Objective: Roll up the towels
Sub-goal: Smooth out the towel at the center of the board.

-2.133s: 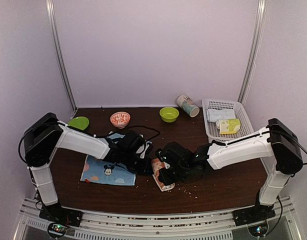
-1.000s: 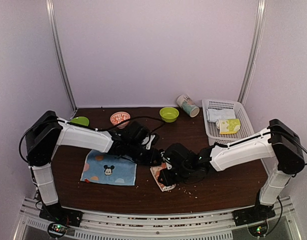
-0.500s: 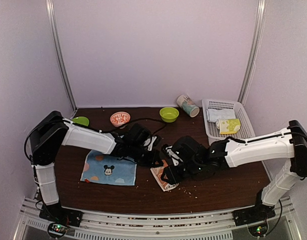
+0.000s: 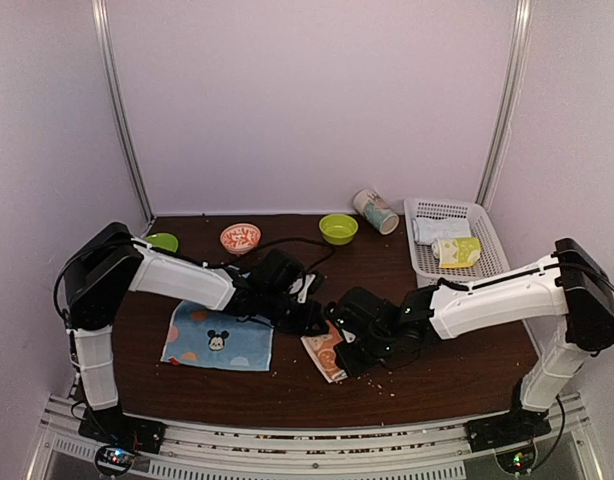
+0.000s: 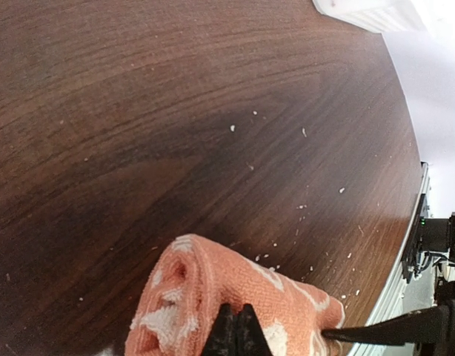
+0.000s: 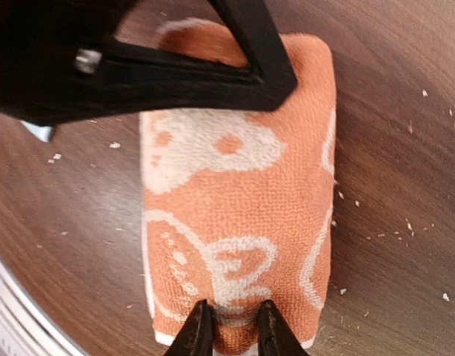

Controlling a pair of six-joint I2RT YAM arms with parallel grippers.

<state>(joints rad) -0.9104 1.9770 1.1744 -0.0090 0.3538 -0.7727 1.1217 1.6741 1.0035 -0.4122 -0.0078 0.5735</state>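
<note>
Top view: the orange towel with white bunny faces (image 4: 325,357) lay partly rolled near the middle of the dark brown wooden table (image 4: 457,375), toward the near edge. The left gripper (image 4: 313,320) reached in from the left onto its far end. The right gripper (image 4: 347,348) was at its right side. The light blue towel with coloured dots and a Mickey head (image 4: 219,340) lay flat to the left, near the orange one but apart from it. On the far side were a small green bowl (image 4: 162,242), an orange-patterned bowl (image 4: 240,238), a second green bowl (image 4: 338,228) and a printed paper cup (image 4: 375,211) on its side. The white plastic mesh basket (image 4: 492,245) at far right held a pale blue-white roll (image 4: 439,229) and a yellow-green patterned roll (image 4: 457,252).

Left wrist: the left gripper (image 5: 237,330) was clenched, jaws fully together, tips pressed onto the top of the orange towel (image 5: 187,285). One black finger (image 5: 390,330) of the right gripper touched the towel's end. Pale crumbs (image 5: 301,132) dotted the table.

Right wrist: the right gripper (image 6: 229,330) had its jaws almost together, not yet pinching, over the towel's (image 6: 235,185) near edge. The left gripper (image 6: 264,70) lay across its far end.
</note>
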